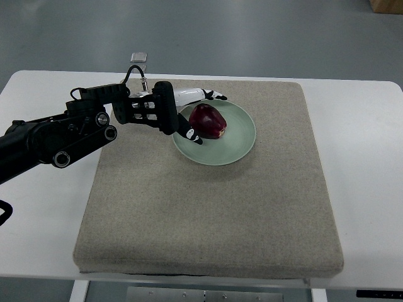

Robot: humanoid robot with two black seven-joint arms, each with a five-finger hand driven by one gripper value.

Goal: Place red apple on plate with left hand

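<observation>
We see the red apple (208, 121) lying on the pale green plate (239, 148), which sits on the beige mat (208, 214) atop the white table (365, 157). The left hand (186, 116) reaches over the plate's left rim, fingers (211, 95) spread around the apple; whether they touch it we cannot tell.

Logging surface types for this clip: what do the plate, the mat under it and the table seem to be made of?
Plate: pale green, smooth with a soft sheen, probably glazed ceramic, though it could be plastic.
Mat: beige with a coarse, flecked weave and soft edges, likely felt or woven fabric.
Table: flat, uniform white and matte, probably laminate.
</observation>
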